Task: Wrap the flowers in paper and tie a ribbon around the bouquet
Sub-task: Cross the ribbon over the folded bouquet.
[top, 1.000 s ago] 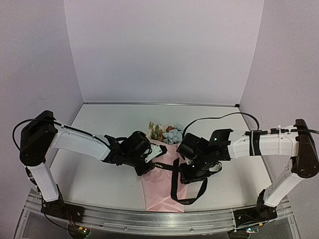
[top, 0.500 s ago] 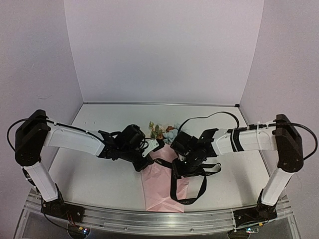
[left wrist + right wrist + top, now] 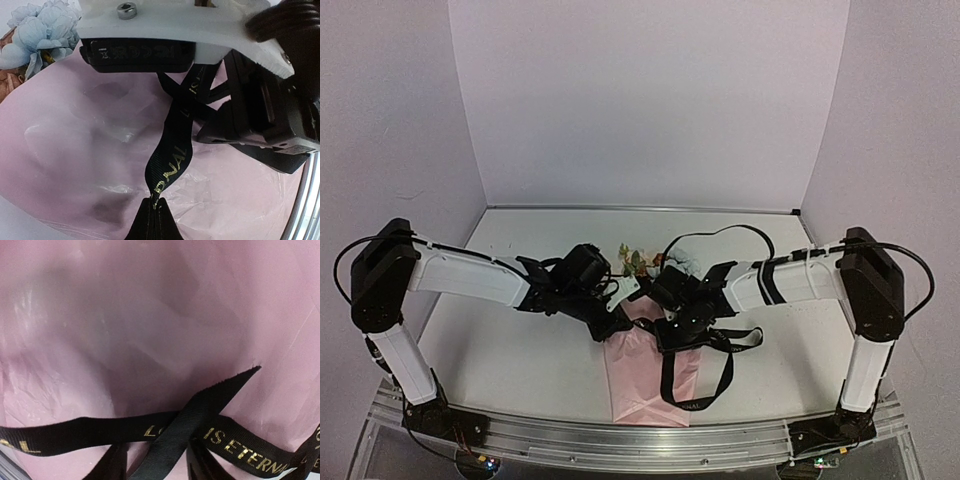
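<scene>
In your overhead view the left pincer (image 3: 617, 324) and right pincer (image 3: 670, 326) cover the neck of the bouquet (image 3: 640, 385), so you cannot see where the ribbon (image 3: 663, 380) crosses. The flowers (image 3: 37, 35) are cut off at the left wrist picture's corner. The right wrist picture shows only dark, blurred finger stubs at its bottom edge, so you cannot tell that pincer's grip.

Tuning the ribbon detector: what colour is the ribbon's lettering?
Gold, on the black ribbon; clearest in the right wrist view.

Pink paper (image 3: 638, 385) lay wrapped as a cone around the flowers (image 3: 636, 262), blue and peach heads poking out the far end; black gold-lettered ribbon (image 3: 195, 415) crossed itself over it
</scene>
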{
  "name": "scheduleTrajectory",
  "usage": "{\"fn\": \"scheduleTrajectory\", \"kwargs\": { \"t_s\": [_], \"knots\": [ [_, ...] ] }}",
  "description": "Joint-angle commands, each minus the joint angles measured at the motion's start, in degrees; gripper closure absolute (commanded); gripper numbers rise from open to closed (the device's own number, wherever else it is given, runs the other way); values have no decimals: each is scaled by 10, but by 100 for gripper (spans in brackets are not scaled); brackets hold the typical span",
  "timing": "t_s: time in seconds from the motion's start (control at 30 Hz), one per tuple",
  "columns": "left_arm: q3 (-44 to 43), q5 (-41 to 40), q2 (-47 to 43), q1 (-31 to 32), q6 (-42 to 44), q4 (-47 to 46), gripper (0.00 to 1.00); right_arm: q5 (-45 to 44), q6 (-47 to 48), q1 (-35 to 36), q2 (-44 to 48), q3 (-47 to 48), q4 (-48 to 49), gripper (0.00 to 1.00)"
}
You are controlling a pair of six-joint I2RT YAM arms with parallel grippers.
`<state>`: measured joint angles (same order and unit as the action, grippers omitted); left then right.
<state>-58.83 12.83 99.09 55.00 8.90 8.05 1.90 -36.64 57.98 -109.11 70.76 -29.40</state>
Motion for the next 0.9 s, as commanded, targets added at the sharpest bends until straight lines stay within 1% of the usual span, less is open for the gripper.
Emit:
{"fn": "scheduleTrajectory", "kwargs": {
  "t_s": [0.0, 0.1, 0.17, 0.23, 0.3, 0.5, 0.6, 0.7, 0.77, 0.87],
  "knots": [
    [-22, 22, 1, -10, -8, 6, 100, -10, -6, -2, -5, 14, 12, 70],
    [-22, 23, -1, -14, -9, 8, 100, 1, -9, -3, 11, 3, 12, 80],
    [-22, 26, 0, -16, -9, 9, 100, 14, -11, -6, 34, -10, 12, 85],
    [-21, 30, 0, -19, -10, 9, 100, 23, -14, -13, 60, -29, 12, 93],
    [-20, 33, 1, -21, -10, 7, 100, 33, -18, -23, 87, -49, 11, 99],
    [-18, 39, 2, -24, -15, 0, 100, 97, -10, -58, 170, -77, -22, 100],
    [-19, 43, 3, -24, -17, -3, 100, 125, 40, -102, 214, -56, -77, 100],
    [-21, 48, 2, -25, -19, -4, 100, 147, 103, -168, 241, 12, -152, 100],
    [-22, 50, 2, -26, -19, -5, 100, 169, 128, -211, 235, 72, -180, 100],
    [-27, 54, 4, -27, -20, -3, 100, 209, 136, -237, 209, 159, -202, 100]
  ]
}}
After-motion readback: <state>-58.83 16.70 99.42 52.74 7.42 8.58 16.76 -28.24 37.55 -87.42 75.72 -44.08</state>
